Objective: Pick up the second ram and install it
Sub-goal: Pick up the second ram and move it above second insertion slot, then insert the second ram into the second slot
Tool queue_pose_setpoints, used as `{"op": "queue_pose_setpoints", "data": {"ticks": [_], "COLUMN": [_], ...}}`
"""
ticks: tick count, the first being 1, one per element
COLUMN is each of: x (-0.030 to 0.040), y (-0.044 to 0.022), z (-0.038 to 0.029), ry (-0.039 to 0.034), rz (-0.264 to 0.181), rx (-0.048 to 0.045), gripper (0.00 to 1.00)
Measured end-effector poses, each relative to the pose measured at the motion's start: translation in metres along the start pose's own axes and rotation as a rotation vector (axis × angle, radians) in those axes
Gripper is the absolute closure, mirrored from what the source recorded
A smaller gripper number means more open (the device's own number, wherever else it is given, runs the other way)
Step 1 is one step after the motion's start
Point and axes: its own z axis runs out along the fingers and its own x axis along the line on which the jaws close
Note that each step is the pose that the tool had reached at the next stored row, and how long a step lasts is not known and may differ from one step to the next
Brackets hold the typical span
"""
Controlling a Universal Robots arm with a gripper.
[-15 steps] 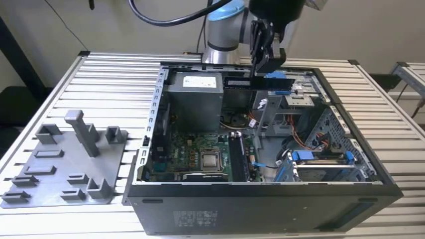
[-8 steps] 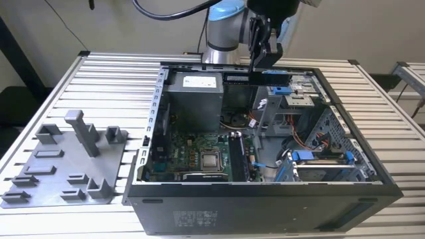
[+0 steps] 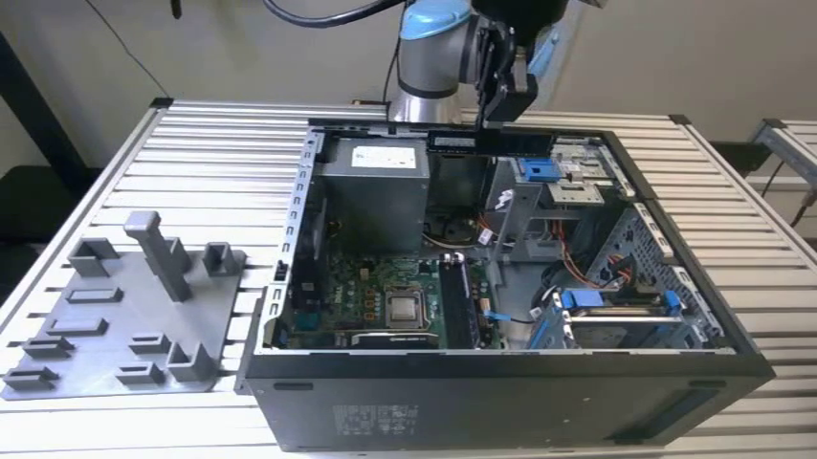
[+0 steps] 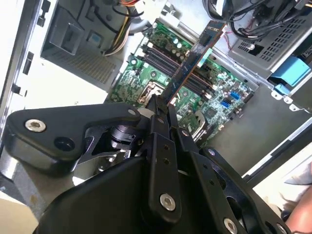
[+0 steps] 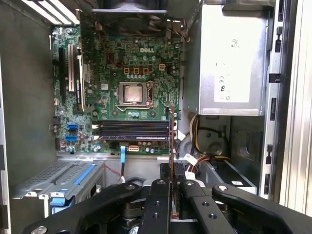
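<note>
While the fingers [image 4: 161, 141] clamp the ram [image 3: 492, 142] above the case [image 3: 511, 406], a tilted descent could miss the slots [image 5: 131, 130], jamming it or scraping the motherboard [image 5: 107, 63].

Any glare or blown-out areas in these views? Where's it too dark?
Exterior view: even light, case interior shaded. First wrist view: power supply face washed out pale, hand a dark mass. Second wrist view: ram in the hand dark against the lit motherboard.
</note>
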Motion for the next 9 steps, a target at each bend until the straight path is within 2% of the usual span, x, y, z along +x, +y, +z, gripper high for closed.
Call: {"op": "queue_pose_setpoints", "data": {"ticks": [3, 9], "x": [-0.0031, -0.0033], "y": [0.0, 0.0], "z": [0.0001, 0.0], "ry": [-0.0001, -0.0001], "rz": [0.001, 0.001], "rx": [0.0, 0.0], "gripper": [0.86, 0.86]}}
